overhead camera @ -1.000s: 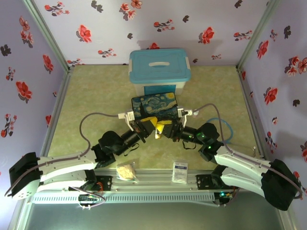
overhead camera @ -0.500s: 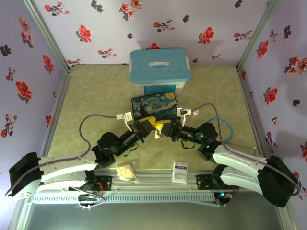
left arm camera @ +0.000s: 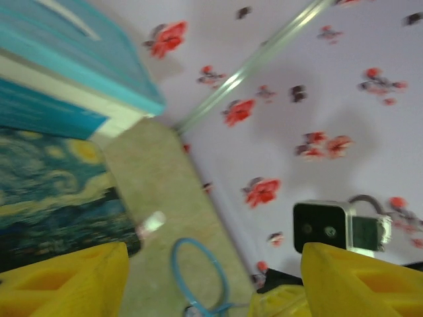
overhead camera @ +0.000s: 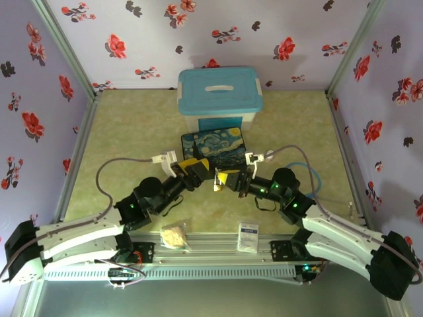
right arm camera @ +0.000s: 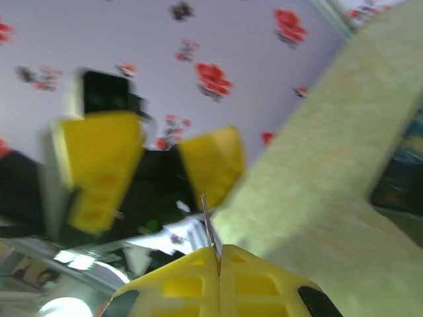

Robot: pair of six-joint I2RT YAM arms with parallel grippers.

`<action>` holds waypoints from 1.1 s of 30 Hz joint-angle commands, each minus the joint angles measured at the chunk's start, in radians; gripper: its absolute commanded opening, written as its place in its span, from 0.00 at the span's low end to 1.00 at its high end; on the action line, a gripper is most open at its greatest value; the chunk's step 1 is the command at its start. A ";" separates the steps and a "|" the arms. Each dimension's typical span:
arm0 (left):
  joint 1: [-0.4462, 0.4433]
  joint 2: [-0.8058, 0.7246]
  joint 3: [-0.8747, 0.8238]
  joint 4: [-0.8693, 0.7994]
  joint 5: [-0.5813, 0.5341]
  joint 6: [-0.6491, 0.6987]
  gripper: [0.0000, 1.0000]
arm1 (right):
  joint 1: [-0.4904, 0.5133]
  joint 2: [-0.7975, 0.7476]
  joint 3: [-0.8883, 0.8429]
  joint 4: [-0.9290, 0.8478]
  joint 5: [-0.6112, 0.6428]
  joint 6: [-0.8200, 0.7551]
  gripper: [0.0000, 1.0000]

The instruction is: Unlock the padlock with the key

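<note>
I judged it the handover step: my right tool (right arm camera: 219, 251) clenched the key (right arm camera: 205, 218); my left tool (left arm camera: 211, 254), at nine o'clock, gaped released. Next called for steadying the padlock.

You're working in a lab test booth, not a home: flower-papered panel walls (overhead camera: 132, 26) meet at bare metal corner posts (overhead camera: 66, 49). Robot arms (overhead camera: 79, 234) are bolted to an aluminium rail (overhead camera: 211, 256) beside a green mat (overhead camera: 125, 132).
</note>
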 commanded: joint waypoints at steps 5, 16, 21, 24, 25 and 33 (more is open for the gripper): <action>0.090 0.142 0.140 -0.447 0.113 0.019 0.73 | -0.077 0.017 0.052 -0.458 0.110 -0.108 0.00; 0.069 0.444 0.109 -0.221 0.211 0.011 0.71 | -0.099 0.059 0.040 -0.624 0.251 -0.152 0.00; 0.059 0.535 0.147 -0.252 0.161 0.037 0.72 | -0.099 0.053 0.024 -0.622 0.259 -0.158 0.00; 0.060 0.587 0.146 -0.226 0.144 0.049 0.72 | -0.099 0.050 0.021 -0.632 0.266 -0.167 0.00; 0.058 0.613 0.144 -0.195 0.145 0.054 0.72 | -0.099 0.048 0.019 -0.629 0.263 -0.167 0.00; 0.039 0.741 0.184 -0.142 0.110 0.073 0.66 | -0.099 0.041 0.008 -0.626 0.264 -0.166 0.00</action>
